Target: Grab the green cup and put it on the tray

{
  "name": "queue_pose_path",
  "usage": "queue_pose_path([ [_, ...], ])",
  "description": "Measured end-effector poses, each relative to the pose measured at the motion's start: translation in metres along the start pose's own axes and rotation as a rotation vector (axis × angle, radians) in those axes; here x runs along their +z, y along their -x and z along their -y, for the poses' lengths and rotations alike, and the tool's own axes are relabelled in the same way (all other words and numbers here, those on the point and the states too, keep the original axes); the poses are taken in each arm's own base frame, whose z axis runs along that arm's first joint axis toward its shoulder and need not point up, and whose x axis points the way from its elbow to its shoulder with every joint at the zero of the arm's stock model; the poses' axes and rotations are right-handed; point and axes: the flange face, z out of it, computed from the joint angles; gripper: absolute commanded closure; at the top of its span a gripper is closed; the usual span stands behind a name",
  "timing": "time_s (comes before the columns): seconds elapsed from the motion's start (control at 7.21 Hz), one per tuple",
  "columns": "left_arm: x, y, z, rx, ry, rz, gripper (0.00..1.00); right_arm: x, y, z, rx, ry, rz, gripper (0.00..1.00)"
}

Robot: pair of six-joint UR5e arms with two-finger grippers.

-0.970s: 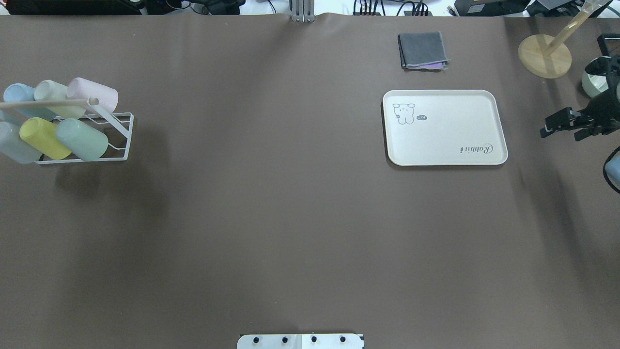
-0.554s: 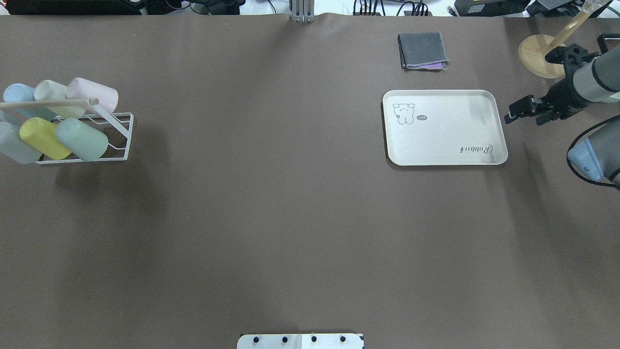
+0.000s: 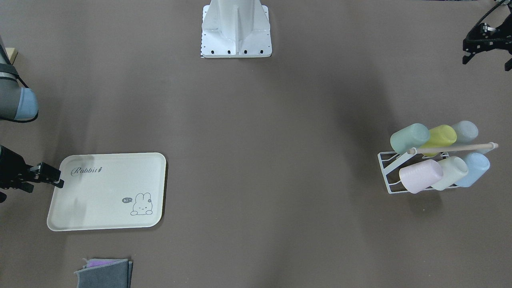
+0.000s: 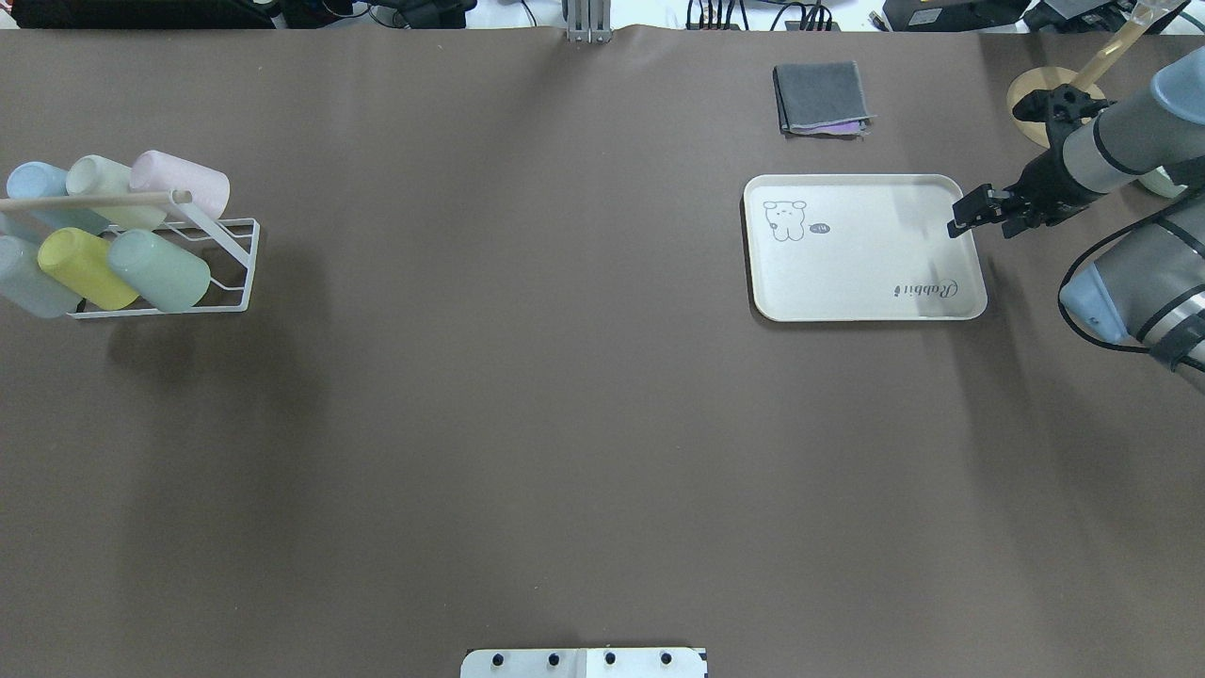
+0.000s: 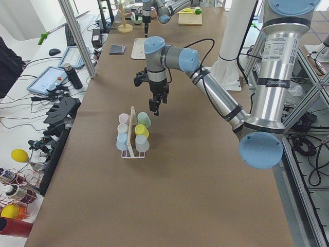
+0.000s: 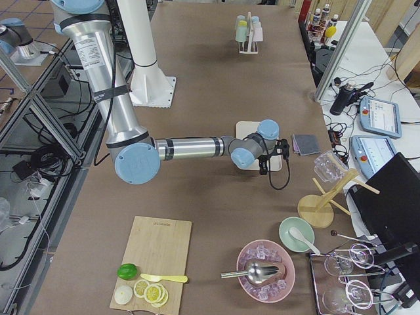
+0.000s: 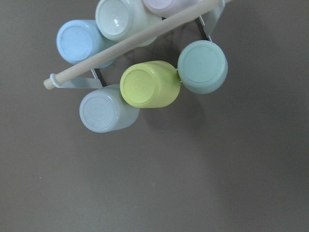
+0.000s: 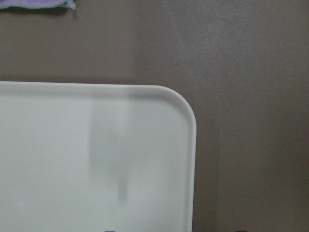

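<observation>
Although the right gripper (image 4: 960, 218), fingers apart and empty, has reached the right edge of the tray (image 4: 847, 273), the green cup (image 4: 160, 271) stays in the rack (image 4: 231, 268) at far left.

table (image 4: 565, 424) – brown cover | tray (image 4: 847, 282) far right | cup rack (image 4: 94, 200) far left | folded grey cloth (image 4: 819, 94) beyond tray
</observation>
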Motion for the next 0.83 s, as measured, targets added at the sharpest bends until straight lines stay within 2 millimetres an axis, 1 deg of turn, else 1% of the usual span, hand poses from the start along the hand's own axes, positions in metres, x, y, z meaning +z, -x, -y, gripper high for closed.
queue_pose_path([
  [0.14,0.008,-0.031,0.001,0.079,0.013,0.018,0.1,0.004,-0.002,-0.001,0.001,0.007,-0.004,0.17],
  [0.28,0.021,-0.066,0.001,0.157,0.036,0.046,0.09,0.009,-0.005,-0.002,-0.002,0.01,-0.004,0.19],
  [0.42,0.037,-0.103,0.0,0.22,0.051,0.105,0.06,0.016,-0.012,-0.004,-0.016,0.001,0.006,0.28],
  [0.55,0.05,-0.141,-0.002,0.263,0.05,0.153,0.04,0.023,-0.017,-0.004,-0.03,-0.014,0.023,0.4],
  [0.69,0.061,-0.173,-0.005,0.31,0.037,0.203,0.03,0.025,-0.015,-0.001,-0.033,-0.023,0.037,0.44],
  [0.83,0.073,-0.194,-0.006,0.369,0.02,0.285,0.03,0.025,-0.011,0.002,-0.031,-0.026,0.047,0.47],
])
